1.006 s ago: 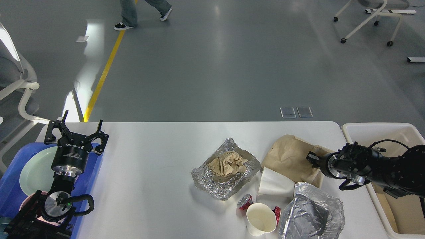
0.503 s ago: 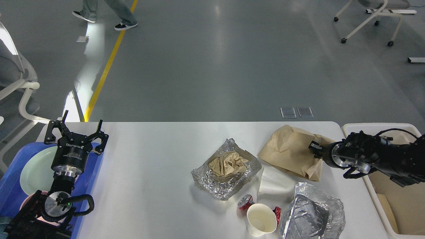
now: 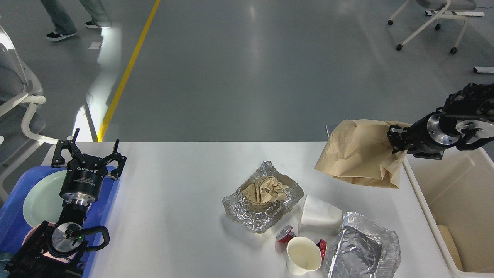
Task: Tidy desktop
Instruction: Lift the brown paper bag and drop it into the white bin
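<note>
Right tool [image 3: 394, 141]: closed on the right edge of the brown paper bag [image 3: 359, 158], which is held lifted clear of the bench at 2 o'clock.
Left tool [image 3: 88, 151]: fingers spread open, nothing gripped, held above the blue tray [image 3: 11, 216] at 9 o'clock.
Bench [image 3: 173, 208]: the desktop is seen filling the lower half of the view.
Foil tray [image 3: 262, 197]: crumpled paper is held in it, at centre.
Paper cup [image 3: 303, 255]: at 5 o'clock, a red can [image 3: 285, 234] touching it.
Cream bin [image 3: 451, 193]: at 3 o'clock, beside the bench.

blue tray [image 3: 110, 193] holds a pale plate [image 3: 40, 197].
</note>
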`<state>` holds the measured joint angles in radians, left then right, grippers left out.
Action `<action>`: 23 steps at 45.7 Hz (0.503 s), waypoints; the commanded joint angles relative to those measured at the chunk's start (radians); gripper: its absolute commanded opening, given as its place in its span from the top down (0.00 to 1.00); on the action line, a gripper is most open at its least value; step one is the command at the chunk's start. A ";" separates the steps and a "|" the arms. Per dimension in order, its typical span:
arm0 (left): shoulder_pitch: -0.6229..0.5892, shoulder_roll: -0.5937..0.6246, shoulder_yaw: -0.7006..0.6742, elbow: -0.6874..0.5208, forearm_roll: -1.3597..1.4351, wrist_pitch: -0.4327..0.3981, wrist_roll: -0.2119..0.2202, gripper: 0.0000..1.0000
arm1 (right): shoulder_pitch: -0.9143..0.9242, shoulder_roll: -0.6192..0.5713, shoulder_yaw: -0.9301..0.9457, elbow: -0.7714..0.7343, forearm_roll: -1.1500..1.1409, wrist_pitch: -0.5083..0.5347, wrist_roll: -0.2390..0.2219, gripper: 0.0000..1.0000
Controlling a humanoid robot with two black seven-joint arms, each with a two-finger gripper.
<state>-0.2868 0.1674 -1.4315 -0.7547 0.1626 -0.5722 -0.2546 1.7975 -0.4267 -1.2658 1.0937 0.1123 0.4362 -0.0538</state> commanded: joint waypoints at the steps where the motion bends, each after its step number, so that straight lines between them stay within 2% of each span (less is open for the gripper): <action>1: 0.000 0.000 0.000 0.000 0.000 0.000 0.000 0.03 | 0.152 -0.044 -0.026 0.087 -0.107 0.131 0.000 1.00; 9: 0.001 0.000 -0.001 0.000 0.000 0.000 0.000 0.03 | 0.345 -0.125 -0.030 0.254 -0.279 0.245 -0.001 1.00; 15: 0.000 0.001 0.000 0.000 0.000 0.000 0.000 0.03 | 0.450 -0.185 -0.040 0.390 -0.370 0.251 -0.008 1.00; 23: 0.000 0.000 -0.001 0.000 0.000 0.000 0.000 0.03 | 0.468 -0.218 -0.058 0.404 -0.367 0.236 -0.008 1.00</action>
<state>-0.2868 0.1681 -1.4315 -0.7547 0.1626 -0.5722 -0.2546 2.2575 -0.6234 -1.3142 1.4927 -0.2548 0.6827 -0.0611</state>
